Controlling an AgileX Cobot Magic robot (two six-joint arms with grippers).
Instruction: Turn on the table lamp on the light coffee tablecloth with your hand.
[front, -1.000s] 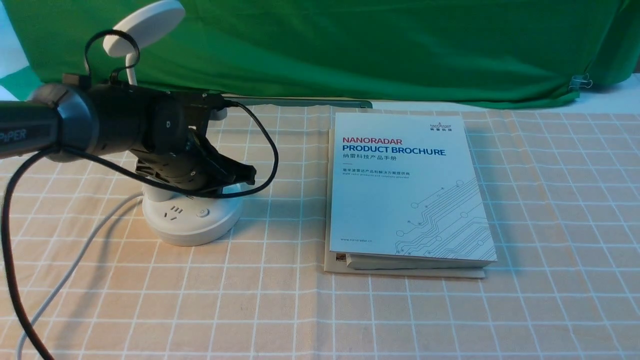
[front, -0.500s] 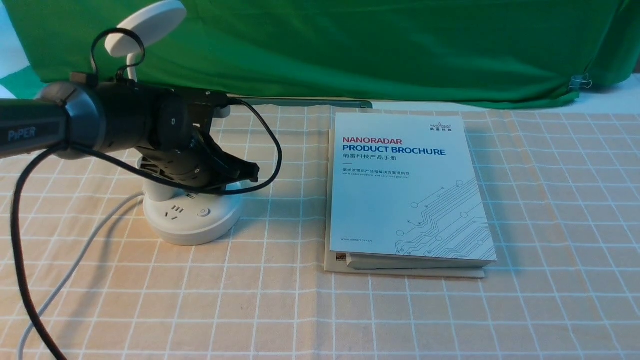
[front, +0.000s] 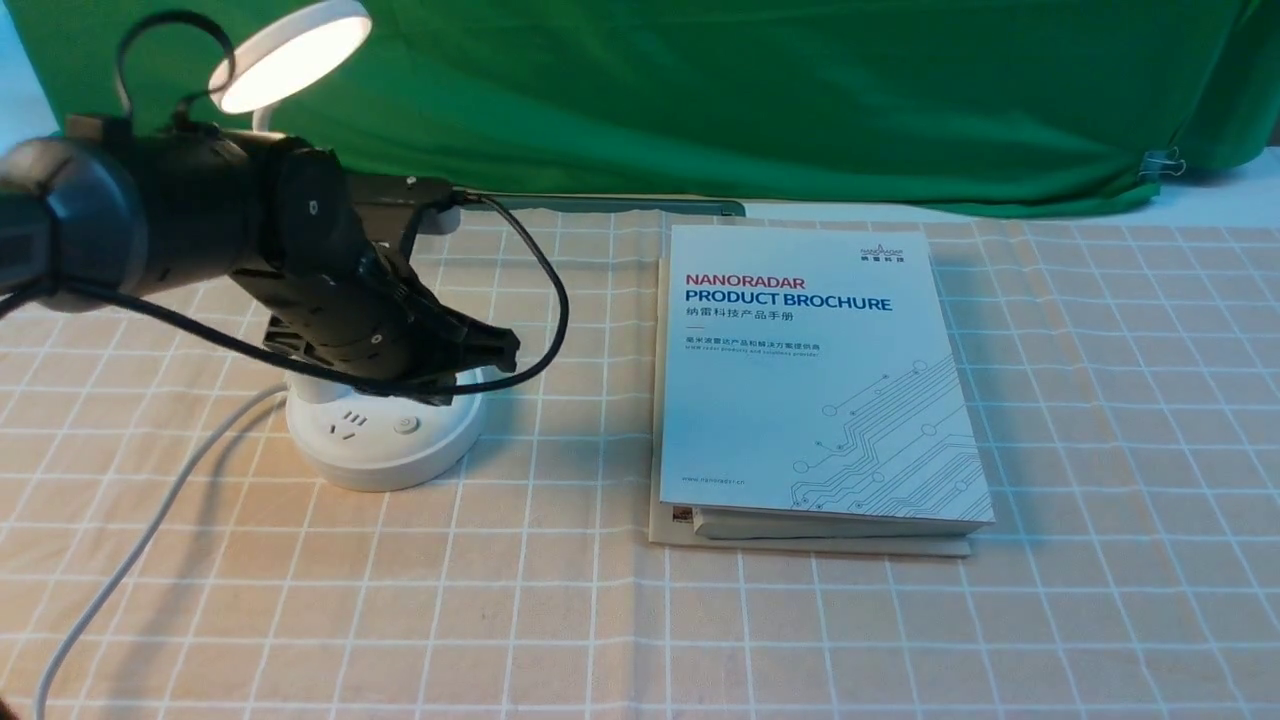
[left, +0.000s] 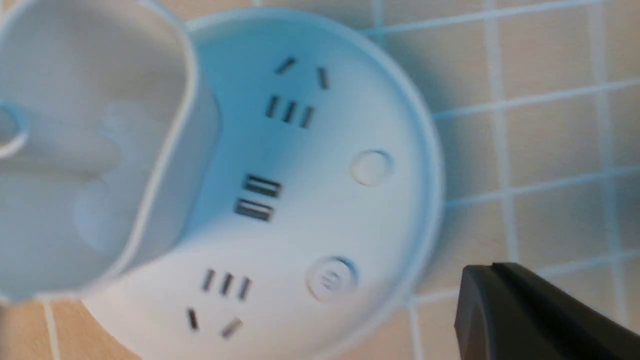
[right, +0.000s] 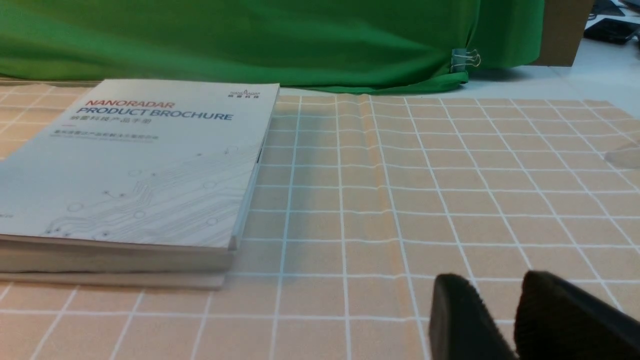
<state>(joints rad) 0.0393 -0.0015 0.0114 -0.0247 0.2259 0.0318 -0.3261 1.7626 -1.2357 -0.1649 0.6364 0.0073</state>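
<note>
The white table lamp stands at the left on the light coffee tablecloth (front: 600, 620). Its disc head (front: 290, 50) glows. Its round base (front: 385, 445) carries sockets and a round button (front: 404, 425). My left gripper (front: 505, 348) is shut and empty, hovering just above the right side of the base. The left wrist view shows the base (left: 310, 150), the cup holder (left: 75, 125), two round buttons (left: 330, 277) and my shut left gripper (left: 492, 270) beside the base rim. My right gripper (right: 492, 282) is slightly open, empty, low over the cloth, and out of the front view.
A white product brochure (front: 810, 370) lies on a thicker stack in the middle; it also shows in the right wrist view (right: 140, 165). The lamp's white cord (front: 130, 550) runs to the front left. A green backdrop (front: 750, 100) hangs behind.
The lamp head has lit up. My left arm has drawn back to the left and risen a little; the gripper still hovers over the base.
</note>
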